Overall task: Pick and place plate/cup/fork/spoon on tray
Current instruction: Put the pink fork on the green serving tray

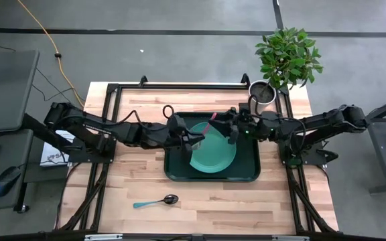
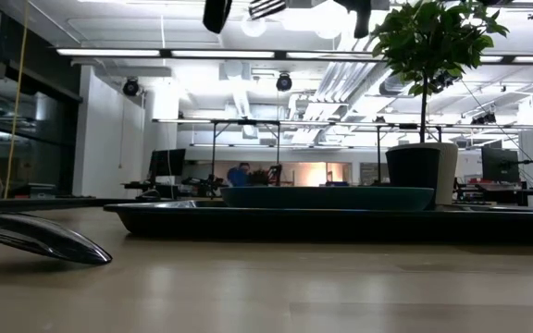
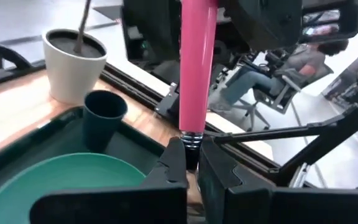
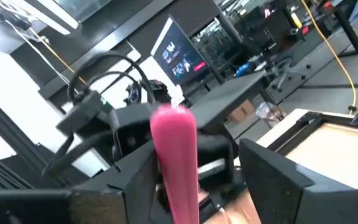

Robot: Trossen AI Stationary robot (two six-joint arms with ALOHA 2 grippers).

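The pink-handled fork (image 1: pixel 211 125) stands steeply above the dark green tray (image 1: pixel 246 175), between my two grippers. My left gripper (image 1: pixel 196 139) is shut on it over the teal plate (image 1: pixel 216 157), which lies on the tray. My right gripper (image 1: pixel 232 130) is open. Its fingers stand on either side of the pink handle's free end (image 4: pixel 174 143), and I cannot tell whether one touches it. The dark cup (image 3: pixel 104 118) stands upright on the tray beside the plate. The teal-handled spoon (image 1: pixel 156 201) lies on the table near the front edge. The fork's tines are in view. My left gripper pinches the fork's metal neck (image 3: pixel 191 142), just below the pink handle, between its two fingers (image 3: pixel 174 167). The fingers lie across the fork. The handle rises steeply from the hold toward my right gripper, and the fork is clear of the plate and tray.
A white plant pot (image 1: pixel 263 94) with a leafy plant stands at the table's far right corner, just beyond the tray. The spoon's bowl (image 2: pixel 40 239) lies close to the low camera. Bare wood shows in front of the tray and to its left.
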